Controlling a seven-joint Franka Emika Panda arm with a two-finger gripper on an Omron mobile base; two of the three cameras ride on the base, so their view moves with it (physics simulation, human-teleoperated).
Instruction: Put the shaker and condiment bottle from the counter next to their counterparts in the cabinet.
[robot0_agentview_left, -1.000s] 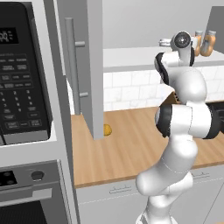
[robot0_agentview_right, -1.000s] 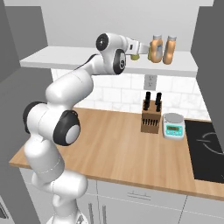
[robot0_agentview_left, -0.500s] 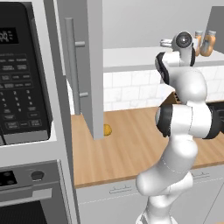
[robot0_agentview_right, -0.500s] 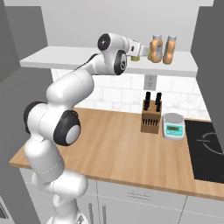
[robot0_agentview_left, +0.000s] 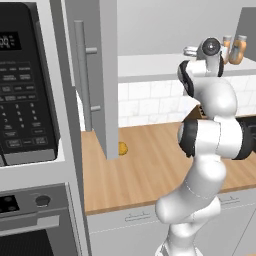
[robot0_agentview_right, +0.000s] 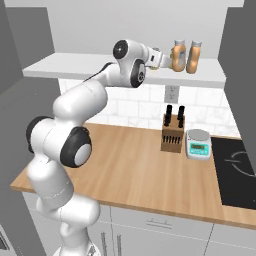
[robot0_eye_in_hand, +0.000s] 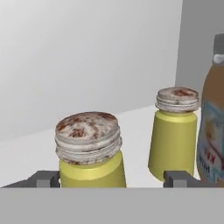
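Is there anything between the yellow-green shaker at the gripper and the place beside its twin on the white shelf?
Nothing visible. In the hand view, bare white shelf lies between the near yellow-green, grey-capped shaker and its twin shaker; the orange bottle stands beyond the twin, outside that gap.

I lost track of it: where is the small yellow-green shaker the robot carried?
In the hand view, the small yellow-green shaker with a grey cap sits between the fingertips above the white cabinet shelf, beside its twin.

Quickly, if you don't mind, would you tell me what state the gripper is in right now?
Gripper: jaws open, one on each side of the near yellow-green, grey-capped shaker; contact cannot be told.
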